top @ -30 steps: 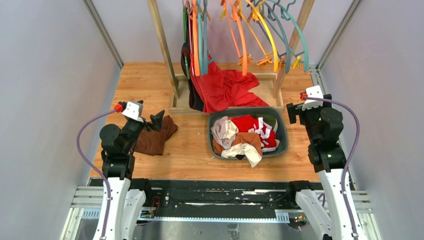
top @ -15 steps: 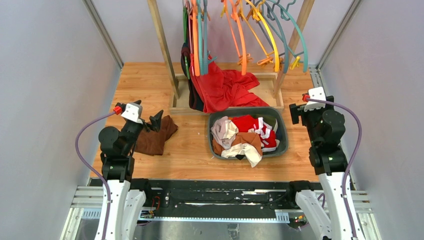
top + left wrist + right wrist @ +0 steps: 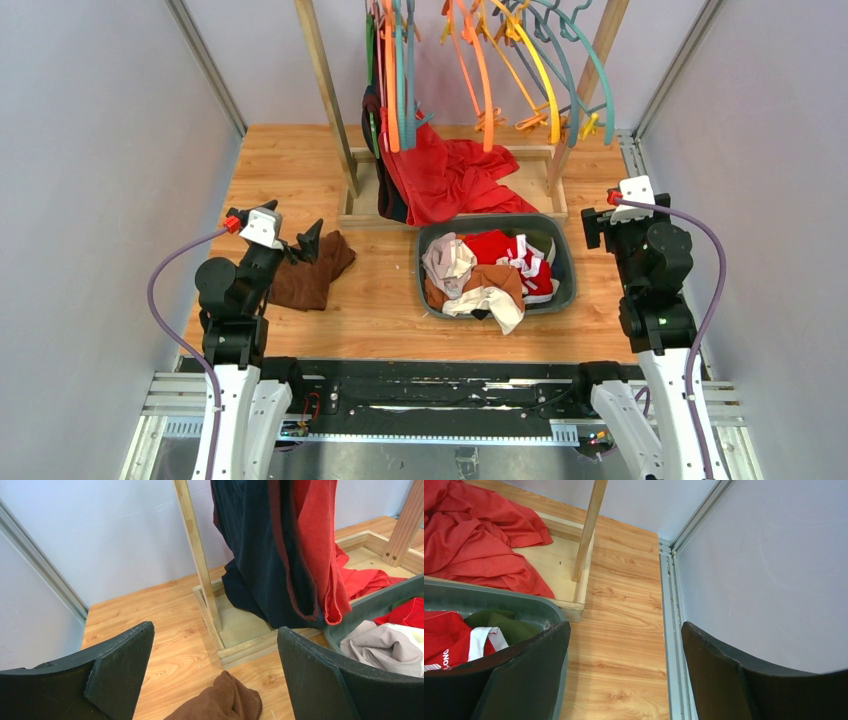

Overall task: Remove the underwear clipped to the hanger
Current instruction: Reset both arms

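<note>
Top external view: the underwear (image 3: 492, 272) lies heaped in a grey basin (image 3: 565, 252) on the wooden worktop (image 3: 380, 300), none of it on a clip. In the pile, a red brief (image 3: 510, 250) with white trim sits at the right, a pale beige brief (image 3: 446, 262) at the left, and a brown brief (image 3: 500, 277) with a white waistband at the near side. Just behind the basin, a large red cloth (image 3: 450, 178) hangs from coloured hangers (image 3: 480, 70) on the wooden rack (image 3: 322, 90) and spills over the rack's base. The left end effector (image 3: 215, 627) hovers over a dark brown cloth (image 3: 310, 278) with its 2 fingers spread apart and holding nothing. The right end effector (image 3: 625, 625) is also spread wide and bare, beside the basin's right end.
</note>
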